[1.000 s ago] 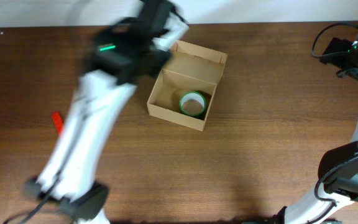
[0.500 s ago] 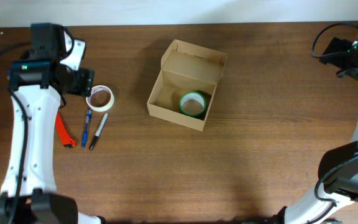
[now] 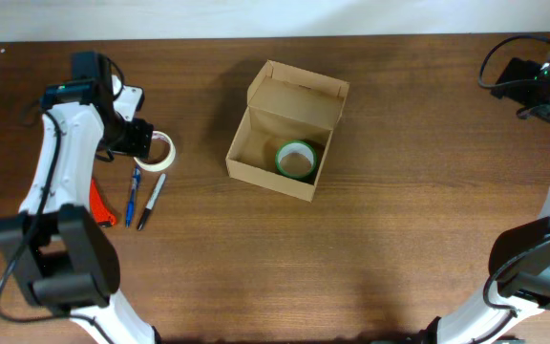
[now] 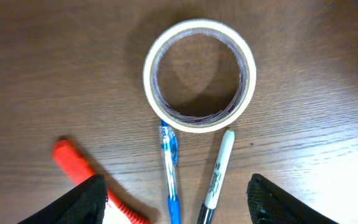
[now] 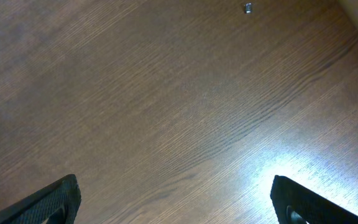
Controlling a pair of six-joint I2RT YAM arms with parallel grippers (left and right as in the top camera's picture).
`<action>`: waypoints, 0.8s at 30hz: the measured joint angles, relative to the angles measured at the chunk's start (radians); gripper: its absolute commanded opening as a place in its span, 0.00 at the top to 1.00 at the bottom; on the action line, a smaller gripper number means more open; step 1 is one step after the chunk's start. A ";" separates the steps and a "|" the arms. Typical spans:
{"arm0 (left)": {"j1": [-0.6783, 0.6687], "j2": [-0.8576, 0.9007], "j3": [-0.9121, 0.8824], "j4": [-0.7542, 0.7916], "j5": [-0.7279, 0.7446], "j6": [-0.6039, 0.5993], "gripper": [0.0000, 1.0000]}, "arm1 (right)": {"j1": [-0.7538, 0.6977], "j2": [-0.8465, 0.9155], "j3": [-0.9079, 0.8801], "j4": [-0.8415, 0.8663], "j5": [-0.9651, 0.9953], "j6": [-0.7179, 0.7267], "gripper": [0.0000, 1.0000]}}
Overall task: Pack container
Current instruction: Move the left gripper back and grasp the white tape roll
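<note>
**K:** Entry one. Where is the container?

**M:** The container [image 3: 285, 143] sits mid-table, nearer the far edge than the near edge, and is turned slightly against the table's edges. Its hinged flap stands open on the far side. A green tape roll [image 3: 295, 160] lies flat inside, close to the box's right-hand wall.

**K:** Left arm?

**M:** The left gripper [image 3: 137, 136] hangs toward the far left corner of the table [image 3: 399, 239], over a cream tape roll [image 4: 199, 74] that lies flat on the wood. In the wrist view its fingers [image 4: 86, 202] are spread wide and hold nothing. I see no contact with the roll.

**K:** What else is in that corner?

**M:** On the roll's near side, a blue pen [image 4: 171, 168] and a white marker [image 4: 217, 171] lie side by side, both pointing at the roll. The pen's end meets the roll's rim and the marker's end is just beside it. An orange tool [image 4: 73, 162] lies nearer the left edge, apart from the pen. Its shape is too cropped to identify.

**K:** Right arm?

**M:** The right gripper [image 5: 174, 186] is up at the far right corner, well apart from the container. Its fingers are spread and empty, with only bare wood grain beneath.
</note>
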 measured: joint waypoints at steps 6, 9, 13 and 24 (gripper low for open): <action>0.000 0.114 0.000 0.004 0.008 0.000 0.32 | 0.000 0.000 0.000 0.000 0.000 0.000 0.01; 0.000 0.143 0.000 0.036 0.007 0.000 0.32 | 0.000 0.000 0.000 0.000 0.000 0.000 0.01; 0.000 0.150 0.000 0.084 0.007 0.000 0.31 | 0.000 0.000 0.000 0.000 0.000 0.000 0.01; 0.000 0.215 0.001 0.188 0.007 0.004 0.32 | 0.000 0.000 0.000 0.000 0.000 0.000 0.01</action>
